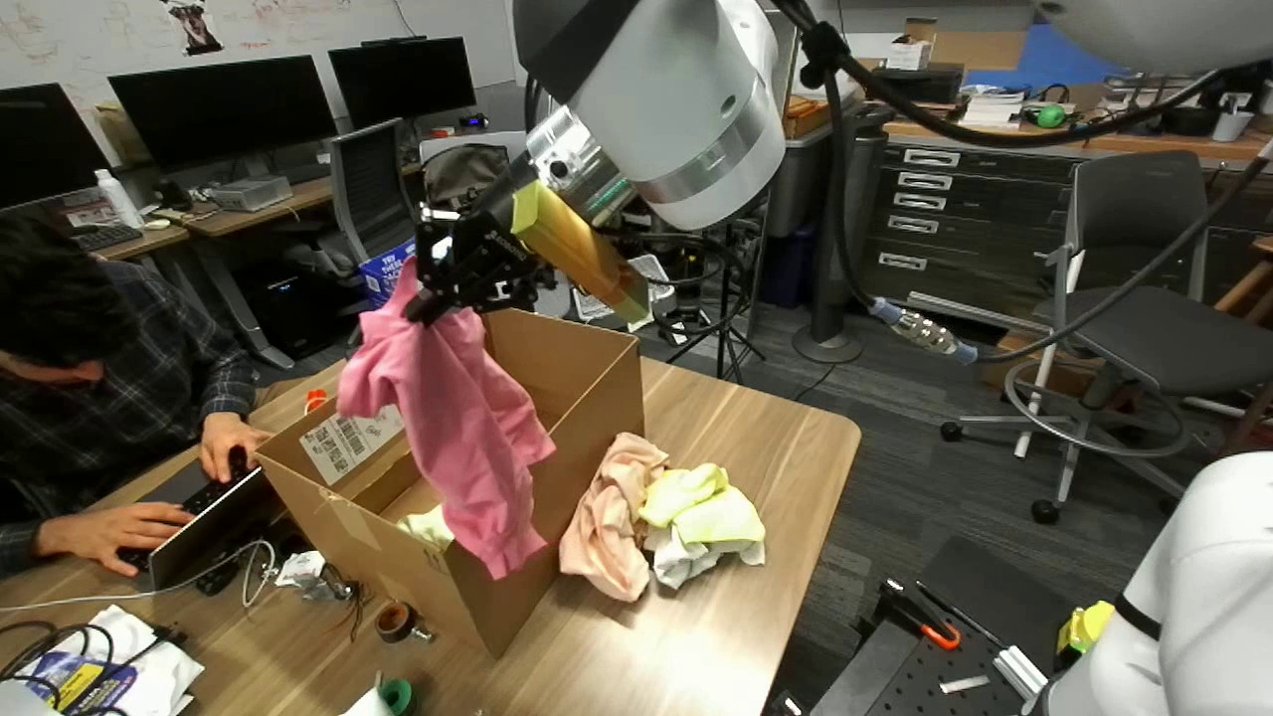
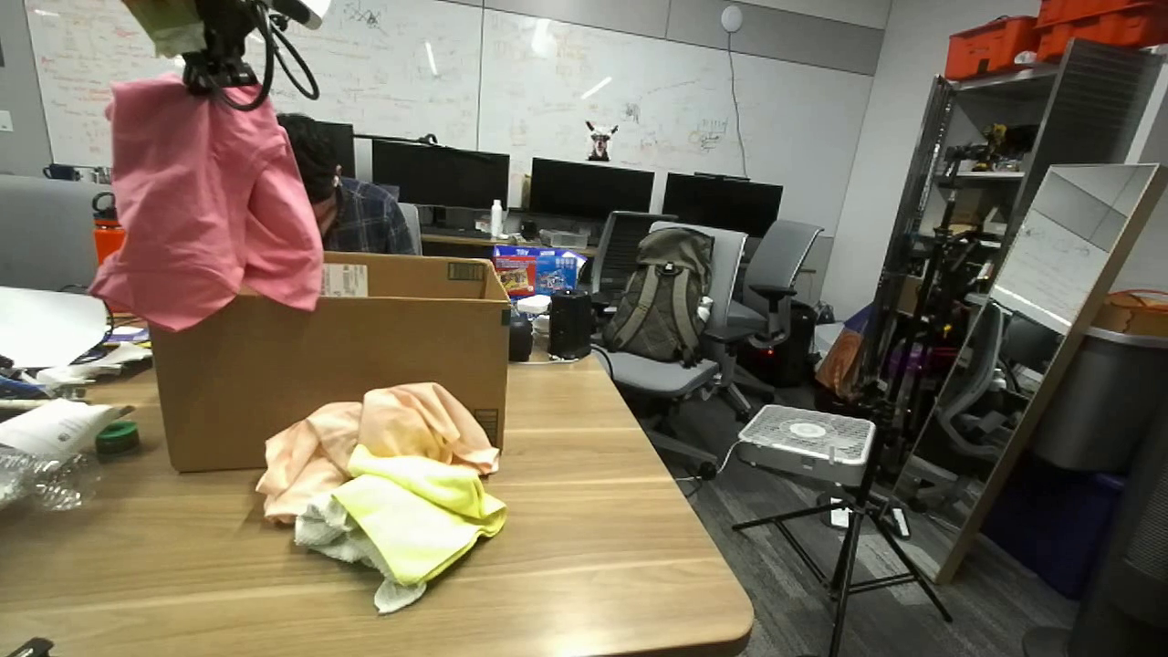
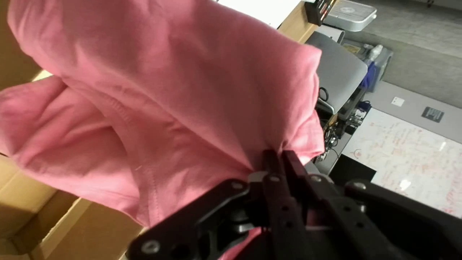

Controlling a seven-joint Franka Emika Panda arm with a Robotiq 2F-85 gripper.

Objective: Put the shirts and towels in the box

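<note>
Box [image 2: 374,351]: part of its rim lost behind the pink cloth [image 2: 214,205], both exterior views!
Pale cloth [image 1: 430,524]: just a scrap peeking up in the box, wall and pink cloth blocking the rest.
Grey cloth [image 2: 336,534]: partly buried, the yellow cloth [image 2: 415,511] on top!
Label [image 1: 350,443]: print too tiny to call.
Claw [image 3: 280,157]: tips murky in the wrist view, base chopped by the bottom edge.
Man [image 1: 149,338]: left edge clips him in an exterior view.

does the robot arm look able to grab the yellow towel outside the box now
Probably not yet: its fingers are shut on the pink shirt, though the yellow towel lies exposed beside the box.
</note>
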